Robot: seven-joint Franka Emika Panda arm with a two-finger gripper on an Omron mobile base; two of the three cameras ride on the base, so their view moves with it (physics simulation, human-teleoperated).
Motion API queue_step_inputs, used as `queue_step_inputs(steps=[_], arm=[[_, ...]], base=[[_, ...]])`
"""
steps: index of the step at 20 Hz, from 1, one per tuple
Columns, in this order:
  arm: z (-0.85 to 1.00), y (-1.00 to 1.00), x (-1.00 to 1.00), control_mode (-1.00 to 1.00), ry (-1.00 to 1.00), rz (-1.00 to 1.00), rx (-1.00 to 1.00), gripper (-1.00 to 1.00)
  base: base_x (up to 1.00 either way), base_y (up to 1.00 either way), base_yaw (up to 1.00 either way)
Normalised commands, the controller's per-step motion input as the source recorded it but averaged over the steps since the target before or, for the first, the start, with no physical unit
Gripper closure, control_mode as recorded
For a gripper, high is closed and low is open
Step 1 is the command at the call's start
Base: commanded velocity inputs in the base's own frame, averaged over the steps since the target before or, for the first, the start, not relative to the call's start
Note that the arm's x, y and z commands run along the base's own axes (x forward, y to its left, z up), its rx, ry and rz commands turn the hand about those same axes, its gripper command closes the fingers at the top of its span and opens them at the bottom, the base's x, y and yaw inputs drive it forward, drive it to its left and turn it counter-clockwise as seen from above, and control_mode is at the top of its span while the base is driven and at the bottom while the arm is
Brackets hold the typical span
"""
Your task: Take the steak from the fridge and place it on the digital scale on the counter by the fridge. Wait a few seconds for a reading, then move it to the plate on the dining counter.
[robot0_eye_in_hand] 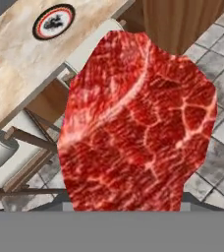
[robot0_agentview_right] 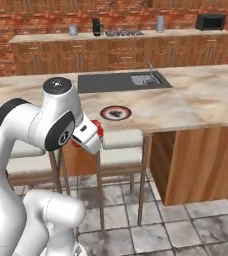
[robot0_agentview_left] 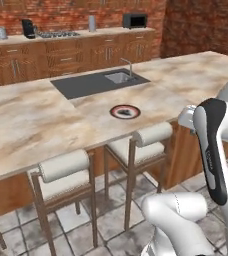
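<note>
The steak, a marbled red slab, hangs close in front of the hand camera and hides the fingertips. My gripper is shut on it, and red edges of the steak show beside the white hand. The hand hovers over the stools, just short of the dining counter's front edge. The plate, round with a dark red-black rim, lies on the counter a little beyond the hand. It is the same plate in the right base view, and the plate at the upper left of the hand view.
A dark grey panel with a sink and tap lies behind the plate. Two padded stools stand under the counter's overhang. Wooden cabinets with appliances line the brick back wall. Tiled floor lies below.
</note>
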Motion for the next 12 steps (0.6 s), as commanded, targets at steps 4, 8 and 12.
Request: queue_step_inputs(steps=[4,8,12], arm=[[0.0,0.0,0.0,1.0,0.0,0.0,0.0,1.0],[0.0,0.0,0.0,1.0,0.0,0.0,0.0,1.0],[0.0,0.0,0.0,1.0,0.0,0.0,0.0,1.0]], base=[[0.83,-0.46,0.58],[0.88,-0.48,0.55],[0.99,-0.53,0.49]])
